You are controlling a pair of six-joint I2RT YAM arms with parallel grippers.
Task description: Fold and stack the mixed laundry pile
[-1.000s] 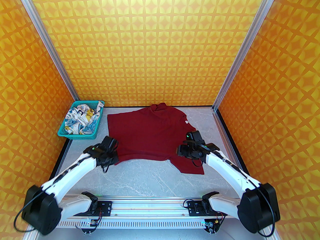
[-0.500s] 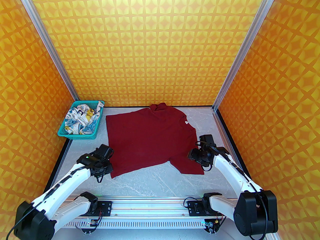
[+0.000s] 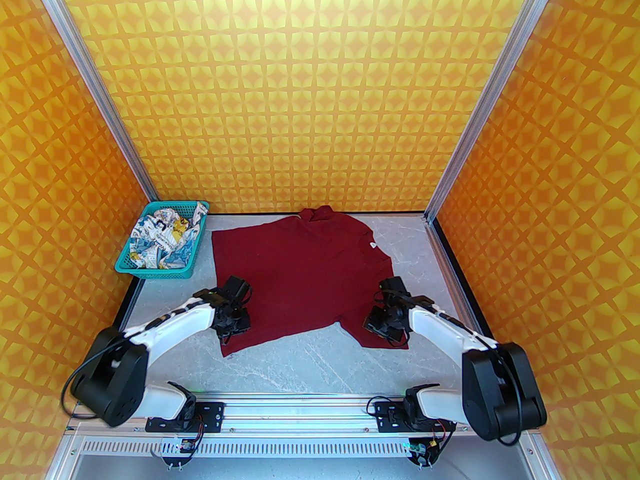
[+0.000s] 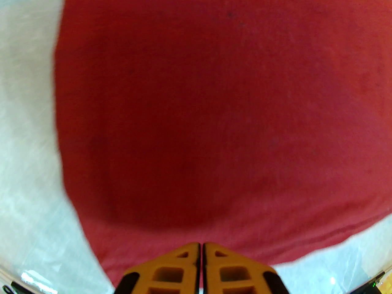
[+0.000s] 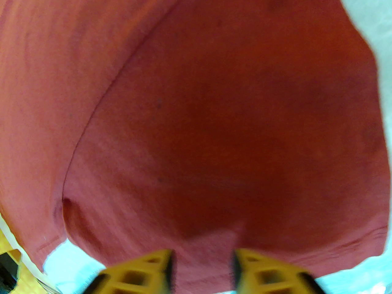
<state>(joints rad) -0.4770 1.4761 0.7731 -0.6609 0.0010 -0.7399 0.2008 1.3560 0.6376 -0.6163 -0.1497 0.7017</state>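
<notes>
The dark red T-shirt [image 3: 300, 278] lies spread flat on the grey table, collar toward the right. My left gripper [image 3: 234, 320] hovers low over its near-left corner. In the left wrist view its yellow fingers [image 4: 183, 265] are pressed together with no cloth between them, the shirt [image 4: 214, 103] flat beneath. My right gripper [image 3: 380, 324] is over the near-right sleeve. In the right wrist view its blurred fingers [image 5: 245, 271] stand apart above the sleeve [image 5: 229, 133]. The white printed garment [image 3: 162, 243] sits crumpled in the basket.
The teal perforated basket [image 3: 150, 271] stands at the back left corner of the table. Patterned orange walls with aluminium posts close in the back and both sides. Bare grey table [image 3: 310, 363] runs between the shirt's near edge and the arm bases.
The left gripper dragged the shirt's near-left corner toward the front, let go, and moved in over the shirt. The right gripper swung right off the sleeve, then came back over it, its jaws narrower.
</notes>
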